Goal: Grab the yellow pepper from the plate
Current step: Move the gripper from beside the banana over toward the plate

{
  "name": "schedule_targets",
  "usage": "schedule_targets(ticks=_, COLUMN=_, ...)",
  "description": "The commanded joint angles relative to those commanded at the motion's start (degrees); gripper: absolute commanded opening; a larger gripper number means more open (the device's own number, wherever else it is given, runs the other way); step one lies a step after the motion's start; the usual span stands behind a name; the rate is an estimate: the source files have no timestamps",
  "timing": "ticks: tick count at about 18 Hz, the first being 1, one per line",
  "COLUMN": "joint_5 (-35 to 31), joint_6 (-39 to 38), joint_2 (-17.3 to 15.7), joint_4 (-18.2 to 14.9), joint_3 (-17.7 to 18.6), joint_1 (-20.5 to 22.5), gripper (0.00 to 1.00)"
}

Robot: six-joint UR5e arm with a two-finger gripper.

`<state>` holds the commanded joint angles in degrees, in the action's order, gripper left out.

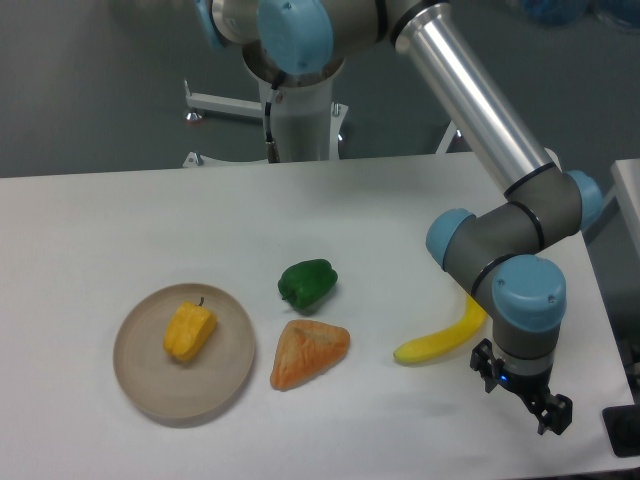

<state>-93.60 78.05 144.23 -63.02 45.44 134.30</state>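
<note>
White table held the plate at front left w/ the yellow pepper lying on it, stem toward the back. Gripper hung far right by the banana, fingers apart, nothing held. Pepper looked light, smooth, prob. slippery; best pinched across its blocky mid-body, not the stem.

I work in what looks like a robotics lab or test cell. My base pedestal is bolted at twelve o'clock behind a plain white table, with a white metal frame foot on a grey floor beyond it. The backdrop is a bare grey wall. On the table lie toy foods, like a green pepper at centre and a banana at four o'clock, props rather than kitchen goods.
</note>
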Motion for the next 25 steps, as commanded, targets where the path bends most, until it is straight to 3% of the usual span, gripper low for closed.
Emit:
schedule_targets(ticks=9, joint_5=-0.18, joint_6=-0.09, joint_2=-1.93, joint_4=-0.52, joint_3=1.49, joint_1=-1.93, gripper=1.0)
schedule_targets(ticks=15, joint_5=-0.18, joint_6=-1.57, joint_2=-13.16, joint_4=-0.88, joint_3=14.91, joint_1=-2.28, gripper=1.0)
schedule_targets(ticks=17, joint_5=-0.09, joint_6=-2.46, joint_2=-17.56, joint_4=-0.97, joint_3=19.67, joint_1=-4.21, gripper=1.0)
schedule_targets(ticks=21, joint_5=0.35, joint_6=-10.43, joint_2=-23.1, joint_4=-6.14, joint_3=23.81, joint_1=-8.43, gripper=1.0)
schedule_targets(ticks=25, joint_5=0.79, joint_6=-21.6, joint_2=-26.27, joint_4=-13.78, joint_3=26.53, joint_1=-13.52, gripper=1.0)
